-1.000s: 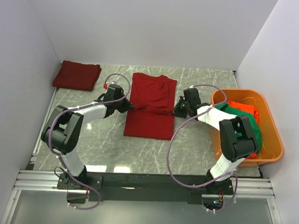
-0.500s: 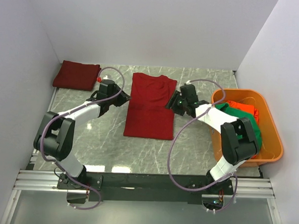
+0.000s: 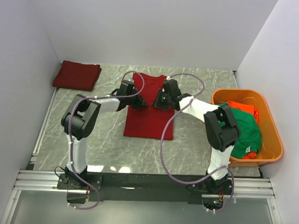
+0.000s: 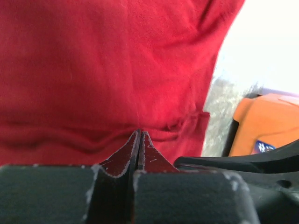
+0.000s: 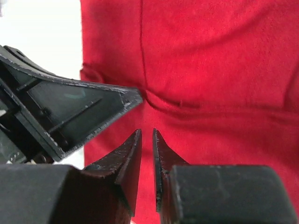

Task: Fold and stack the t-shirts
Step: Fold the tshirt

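Observation:
A crimson t-shirt (image 3: 149, 124) lies flat mid-table, folded into a long strip; it fills the left wrist view (image 4: 117, 60) and the right wrist view (image 5: 210, 60). My left gripper (image 3: 140, 102) is over its upper left part, jaws pressed together (image 4: 140, 131) at a crease, with no cloth showing between them. My right gripper (image 3: 157, 101) faces it from the right, a narrow empty gap between its fingertips (image 5: 145, 130) above the cloth. A second crimson t-shirt (image 3: 76, 75) lies folded at the back left. Green (image 3: 243, 128) and orange-red (image 3: 244, 107) t-shirts sit crumpled in the tub.
The orange plastic tub (image 3: 268, 117) stands at the right edge of the table and shows in the left wrist view (image 4: 266, 121). White walls close the table on three sides. The two grippers are very close together; the left one's housing (image 5: 70, 112) looms beside the right fingers.
Both grippers have moved inward from the shirt's side edges to its upper middle. Both opened, then closed down again, the left fully and the right to a narrow gap.

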